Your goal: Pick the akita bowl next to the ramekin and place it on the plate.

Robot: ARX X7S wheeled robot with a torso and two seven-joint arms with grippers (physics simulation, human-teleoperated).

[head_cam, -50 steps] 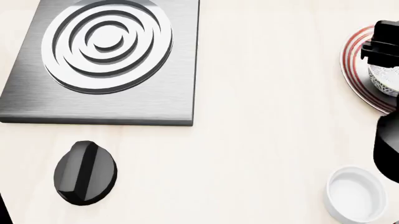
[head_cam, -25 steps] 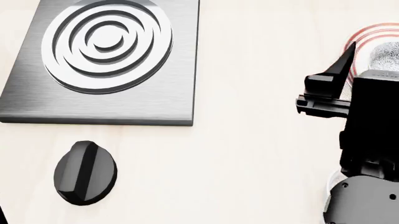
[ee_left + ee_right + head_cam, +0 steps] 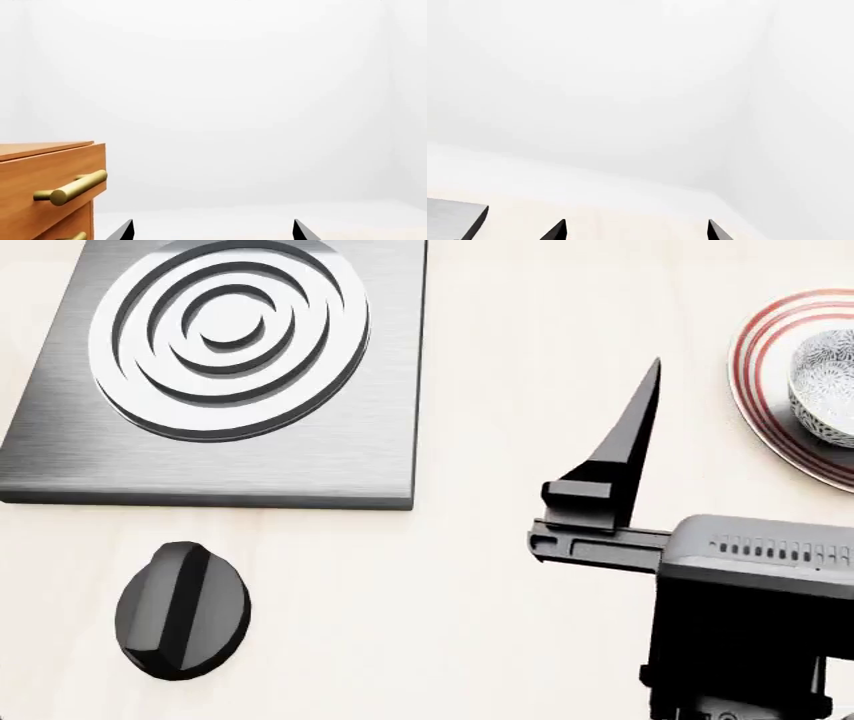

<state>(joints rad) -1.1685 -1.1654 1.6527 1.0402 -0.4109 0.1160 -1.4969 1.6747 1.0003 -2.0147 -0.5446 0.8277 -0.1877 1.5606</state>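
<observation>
The akita bowl (image 3: 827, 385), white with a dense grey speckle, stands upright on the red-ringed plate (image 3: 763, 390) at the right edge of the head view; both are cut off by that edge. Nothing holds the bowl. My right gripper (image 3: 635, 231) is open and empty, its fingertips wide apart. In the head view one of its black fingers (image 3: 633, 440) points away from me, left of the plate and apart from it. The arm's body fills the lower right corner and hides the ramekin. My left gripper (image 3: 212, 231) is open and empty, facing a white wall.
A brushed-metal burner plate with concentric rings (image 3: 227, 370) lies at the back left, and a black knob (image 3: 180, 610) sits in front of it. A wooden drawer unit with brass handles (image 3: 50, 182) shows in the left wrist view.
My right gripper has left the bowl on the plate and swung left and toward me. Its arm now covers the ramekin, which showed a second ago.
</observation>
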